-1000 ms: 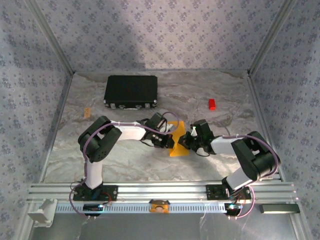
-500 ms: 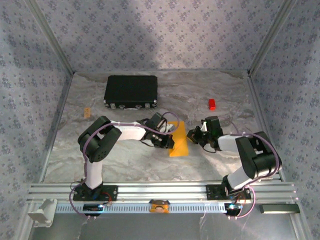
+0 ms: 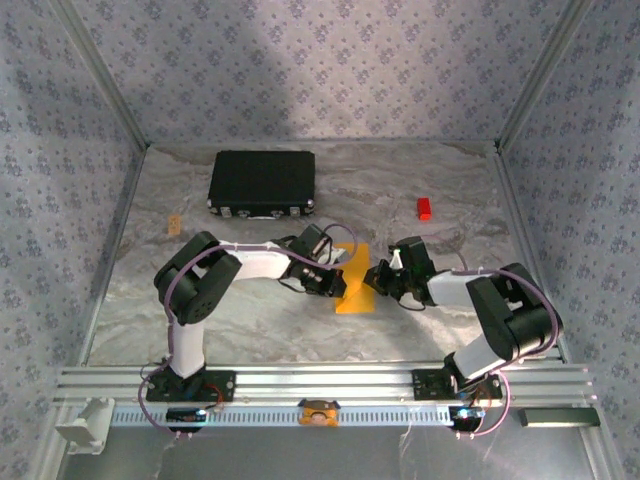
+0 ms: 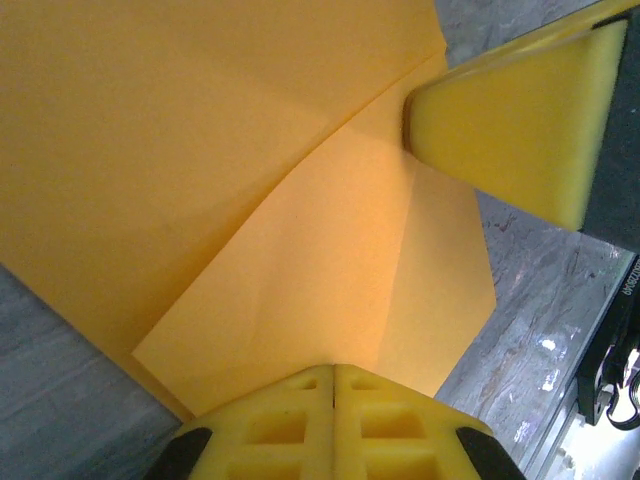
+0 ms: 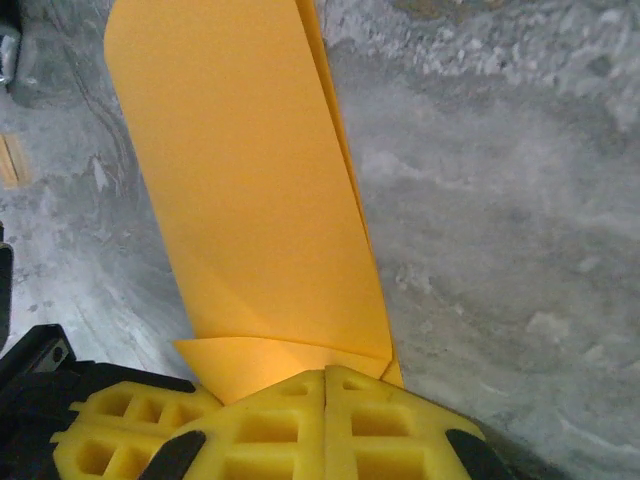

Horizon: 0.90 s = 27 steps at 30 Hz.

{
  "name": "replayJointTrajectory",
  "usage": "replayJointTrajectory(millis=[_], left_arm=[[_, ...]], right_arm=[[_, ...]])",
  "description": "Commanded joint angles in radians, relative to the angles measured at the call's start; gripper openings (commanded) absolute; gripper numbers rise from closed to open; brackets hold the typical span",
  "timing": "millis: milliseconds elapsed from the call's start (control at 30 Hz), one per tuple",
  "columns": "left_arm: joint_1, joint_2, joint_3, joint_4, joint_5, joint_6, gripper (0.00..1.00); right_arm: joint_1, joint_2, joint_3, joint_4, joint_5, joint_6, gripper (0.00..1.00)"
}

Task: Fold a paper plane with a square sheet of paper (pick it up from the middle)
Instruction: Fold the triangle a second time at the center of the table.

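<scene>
Orange-yellow paper sits mid-counter btwn both arms.

Top view: the square sheet of paper (image 3: 356, 285), already doubled into a narrow strip, lies on the counter (image 3: 250, 330). The left pincer (image 3: 338, 284) is at its left edge and the right pincer (image 3: 378, 277) at its right edge. Black case (image 3: 262, 182) and small red block (image 3: 424, 208) sit well apart at the back, not involved.

Left wrist view: left pincer (image 4: 333, 385) is pressed together, tips at the near edge of the square sheet of paper (image 4: 250, 180). Layers overlap w/ a diagonal fold line. Can't tell if it nips the paper or just bears down. A yellow foam pad (image 4: 510, 110), prob. the other arm's finger, touches the far edge.

Right wrist view: right pincer (image 5: 325, 385) is also pressed together, tips over a small folded flap (image 5: 260, 360) at the near end of the square sheet of paper (image 5: 250, 180). A long fold runs along its right side.

Judgement: mid-fold, no pointed dart shape yet. Step in hand looks like holding/creasing a lengthwise fold. Nxt move calls for one pincer pinning the strip while the other presses along the crease, then the nose corners. Thin paper may slip or spring open.
</scene>
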Motion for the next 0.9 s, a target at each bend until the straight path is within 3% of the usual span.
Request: replayJointTrajectory(millis=[0, 333, 600, 867], left_arm=[[0.009, 0.02, 0.001, -0.132, -0.053, 0.034, 0.0], [-0.003, -0.068, 0.091, -0.139, -0.017, -0.018, 0.03], [-0.064, 0.03, 0.161, -0.136, 0.03, -0.025, 0.03], [-0.057, 0.052, 0.062, -0.099, -0.028, -0.062, 0.01]], right_arm=[[-0.009, 0.023, -0.016, -0.001, 0.026, 0.004, 0.0], [-0.011, 0.006, -0.044, -0.019, 0.053, 0.024, 0.0], [-0.01, 0.004, -0.057, -0.013, 0.064, 0.033, 0.0], [-0.01, 0.004, -0.068, -0.009, 0.07, 0.032, 0.0]])
